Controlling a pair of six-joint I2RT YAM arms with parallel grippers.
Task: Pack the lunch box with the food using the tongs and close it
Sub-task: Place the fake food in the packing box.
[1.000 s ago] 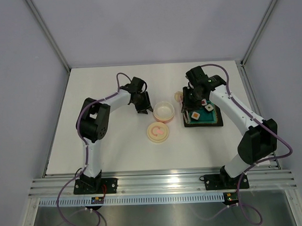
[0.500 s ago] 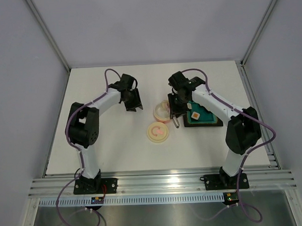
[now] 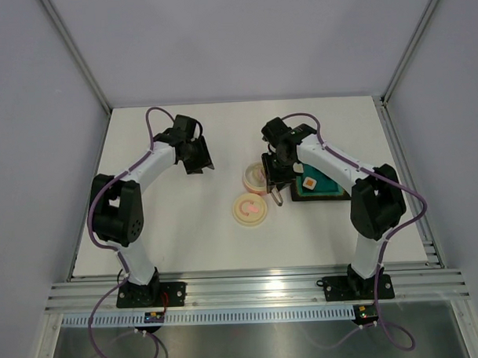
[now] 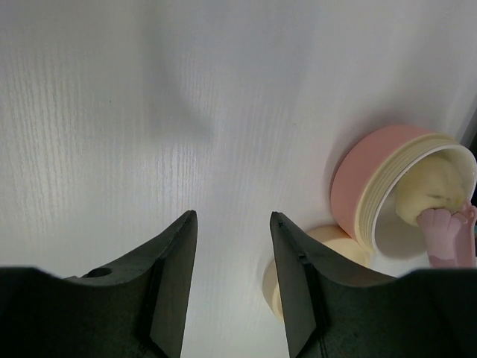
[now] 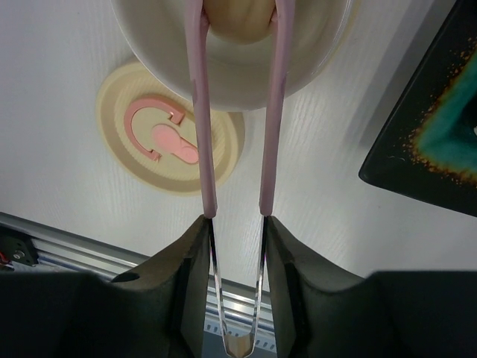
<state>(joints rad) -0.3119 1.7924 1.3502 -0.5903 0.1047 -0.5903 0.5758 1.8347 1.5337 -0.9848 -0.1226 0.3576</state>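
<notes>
Since the frame a second earlier, the right arm has swung off the dark tray to the lunch box, and the left arm has drawn back to the left, away from it. The right end effector is closed on the tongs, one finger pressing each thin pink arm from outside, with the joined end lying back between the fingers. The tong tips reach over the rim into the lunch box and bracket the cream lump of food, which touches both arms; the left wrist view shows the lump down inside the tub against its cream wall. The left end effector stands moderately wide with nothing between its fingers, hanging over bare worktop near the lunch box but apart from it. The lunch box sits upright on the worktop, between the left end effector and the tray. The round cream lid with its pink curl mark lies flat just beside the lunch box on the near side. One white square with an orange centre rests on the tray's teal top.
</notes>
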